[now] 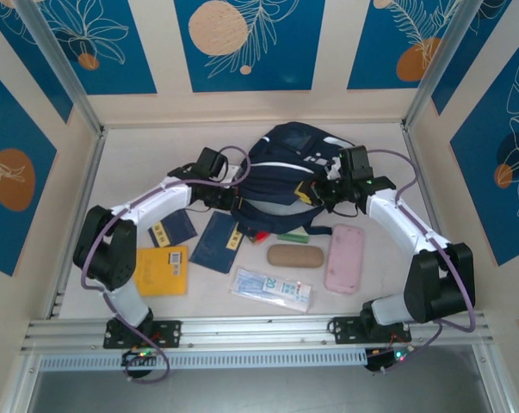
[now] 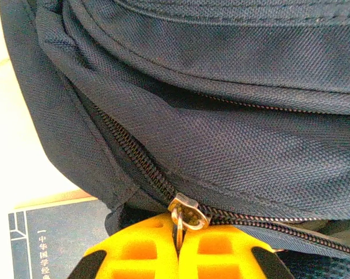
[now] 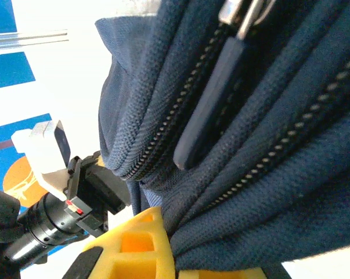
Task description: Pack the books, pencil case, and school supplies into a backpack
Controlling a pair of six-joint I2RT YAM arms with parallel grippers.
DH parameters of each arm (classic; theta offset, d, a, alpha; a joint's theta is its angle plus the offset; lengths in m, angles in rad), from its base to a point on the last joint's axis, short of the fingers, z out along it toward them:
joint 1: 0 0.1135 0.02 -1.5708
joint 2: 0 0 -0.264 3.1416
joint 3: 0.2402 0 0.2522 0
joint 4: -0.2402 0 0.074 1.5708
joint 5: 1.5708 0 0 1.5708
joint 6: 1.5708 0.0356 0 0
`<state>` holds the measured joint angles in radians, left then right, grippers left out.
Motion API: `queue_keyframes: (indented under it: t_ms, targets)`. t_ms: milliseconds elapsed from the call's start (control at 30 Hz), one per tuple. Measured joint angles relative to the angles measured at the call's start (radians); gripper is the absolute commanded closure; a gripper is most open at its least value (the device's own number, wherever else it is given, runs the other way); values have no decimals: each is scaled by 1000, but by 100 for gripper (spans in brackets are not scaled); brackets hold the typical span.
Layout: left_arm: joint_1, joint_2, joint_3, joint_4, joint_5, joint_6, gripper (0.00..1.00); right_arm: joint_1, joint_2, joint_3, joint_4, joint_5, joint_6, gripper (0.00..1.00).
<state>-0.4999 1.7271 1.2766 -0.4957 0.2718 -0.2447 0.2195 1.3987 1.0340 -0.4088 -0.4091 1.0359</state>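
1. The backpack (image 1: 281,168) sits at the back-middle of the table (image 1: 134,168), with one arm on it from each side.
2. Left jaws are clamped shut on the metal zipper pull (image 2: 187,212), pinched right between the yellow pads (image 2: 151,229).
3. Right jaws are closed too, squeezing a fold of backpack fabric just below a zipper line.
4. Two navy books (image 1: 175,229) (image 1: 220,242) lie flat just in front of the bag on the left. The orange-yellow book (image 1: 162,270) is nearer the front edge.
5. The clear packet (image 1: 272,289) is front-middle, with a tan oval case (image 1: 292,255) just behind it and a pink case (image 1: 344,258) off to the right.
6. A small green item (image 1: 293,237) lies right at the bag's front edge.
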Motion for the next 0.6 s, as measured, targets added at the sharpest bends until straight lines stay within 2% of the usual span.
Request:
queue_keyframes:
  t_ms: [267, 433, 467, 567, 600]
  targets:
    - [17, -127, 46, 3, 9, -39, 100, -48, 55, 97, 39, -123, -38, 100]
    - [12, -284, 43, 5, 9, -85, 100, -35, 122, 258, 3, -106, -96, 100]
    - [6, -306, 36, 7, 9, -92, 100, -29, 132, 286, -10, -92, -106, 95]
    - [-42, -374, -24, 15, 10, -124, 100, -12, 154, 344, -65, -16, -132, 56]
    - [-66, -386, -54, 25, 10, -134, 100, -10, 156, 352, -84, 24, -138, 48]
